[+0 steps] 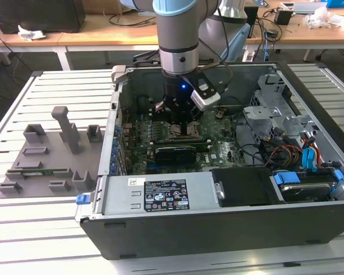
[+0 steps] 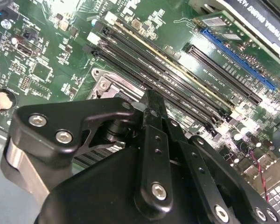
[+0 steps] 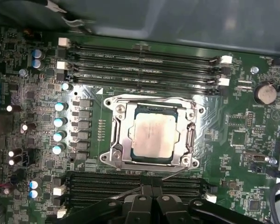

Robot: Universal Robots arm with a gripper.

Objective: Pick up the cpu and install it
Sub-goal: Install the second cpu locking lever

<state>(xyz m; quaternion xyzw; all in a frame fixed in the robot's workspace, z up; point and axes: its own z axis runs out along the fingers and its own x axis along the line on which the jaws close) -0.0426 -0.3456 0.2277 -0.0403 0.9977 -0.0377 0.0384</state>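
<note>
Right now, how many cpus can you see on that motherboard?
1. The cpu lies inside the metal socket frame on the motherboard, between two banks of memory slots, in the first wrist view. The arm could hide others.

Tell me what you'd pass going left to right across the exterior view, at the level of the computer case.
Grey fixture blocks → the case's left wall → gripper over the motherboard → metal drive cage → blue cables.
</note>
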